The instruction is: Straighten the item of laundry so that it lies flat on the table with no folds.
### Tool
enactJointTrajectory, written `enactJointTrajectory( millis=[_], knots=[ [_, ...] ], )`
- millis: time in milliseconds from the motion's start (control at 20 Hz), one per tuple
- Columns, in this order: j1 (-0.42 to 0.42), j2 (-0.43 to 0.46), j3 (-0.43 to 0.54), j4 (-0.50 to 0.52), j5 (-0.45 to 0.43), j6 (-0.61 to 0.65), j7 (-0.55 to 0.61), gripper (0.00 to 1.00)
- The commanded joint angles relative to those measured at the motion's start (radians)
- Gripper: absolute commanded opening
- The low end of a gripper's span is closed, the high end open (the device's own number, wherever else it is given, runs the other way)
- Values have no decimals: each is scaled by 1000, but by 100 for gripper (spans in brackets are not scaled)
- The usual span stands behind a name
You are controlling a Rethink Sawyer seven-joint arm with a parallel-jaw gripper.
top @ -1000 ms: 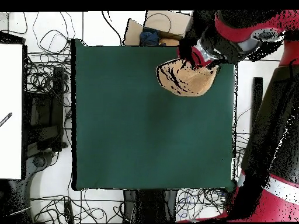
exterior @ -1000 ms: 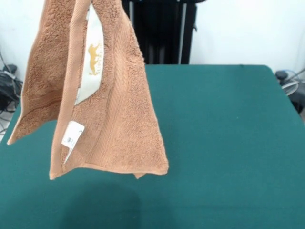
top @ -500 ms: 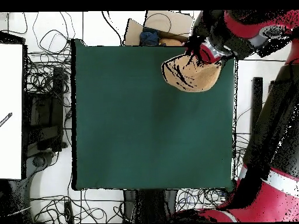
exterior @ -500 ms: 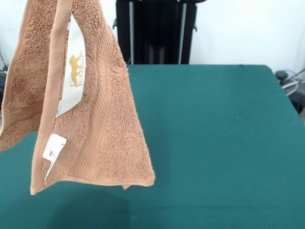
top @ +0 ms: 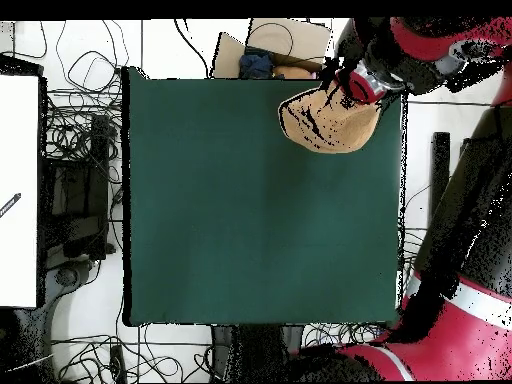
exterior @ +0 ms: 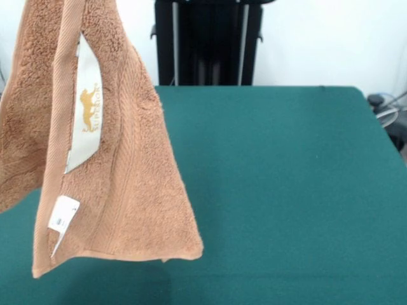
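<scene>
The orange-tan terry towel (exterior: 121,165) hangs in the air at the left of the front view, folded lengthwise, with its lower edge just above the dark green table (exterior: 286,184). A long white label (exterior: 82,121) and a small white tag (exterior: 62,216) show on it. In the overhead view the towel (top: 325,120) is a bunched shape over the table's (top: 250,220) top right corner. My gripper (top: 358,86) is right above it, shut on the towel's top; the front view cuts the gripper off above its top edge.
The black pedestal (exterior: 206,41) stands behind the table's far edge. Tangled cables (top: 85,150) lie on the floor round the table. A cardboard box (top: 268,48) sits past the top edge, and a white surface (top: 20,190) lies at the left.
The hanging towel has swung further left and a little lower in the front view. In the overhead view the gripper and towel have moved toward the table's top right corner.
</scene>
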Motion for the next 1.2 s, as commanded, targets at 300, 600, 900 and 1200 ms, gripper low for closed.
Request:
enactJointTrajectory(
  millis=[300, 600, 900, 1200],
  knots=[
    [38, 44, 71, -42, -102, 58, -256, 0],
    [38, 44, 53, -10, -84, 1, -240, 0],
    [9, 13, 7, 121, -29, -114, -229, 0],
    [-3, -38, -3, 200, 6, -136, -206, 0]
  ],
)
